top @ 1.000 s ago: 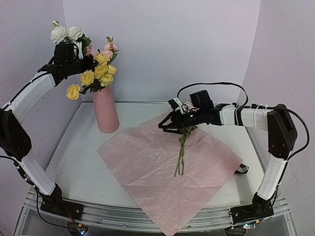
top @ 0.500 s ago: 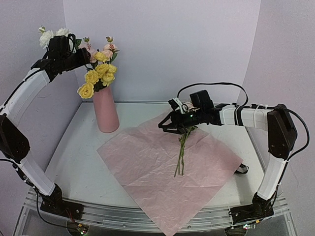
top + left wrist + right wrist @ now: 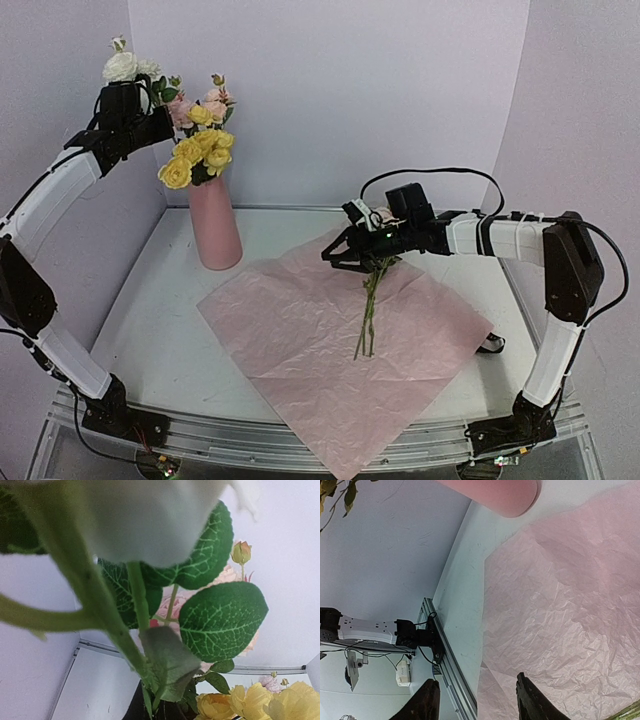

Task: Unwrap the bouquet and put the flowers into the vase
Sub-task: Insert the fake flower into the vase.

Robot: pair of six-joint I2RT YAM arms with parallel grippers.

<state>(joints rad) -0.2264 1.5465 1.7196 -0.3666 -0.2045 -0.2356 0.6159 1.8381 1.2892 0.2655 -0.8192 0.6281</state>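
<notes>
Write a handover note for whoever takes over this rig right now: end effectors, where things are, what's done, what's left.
Left end effector: shut on the white flowers, held high beside the vase.
Right end effector: open, low over the paper, by the loose stems.
Done: paper lies open; yellow and pink flowers in the vase.
To do: put in the white flowers, then the loose stems.

Yellow, pink flowers [image 3: 203, 150] in upright salmon vase [image 3: 215, 228]; loose stems [image 3: 367, 318] well apart.
</notes>
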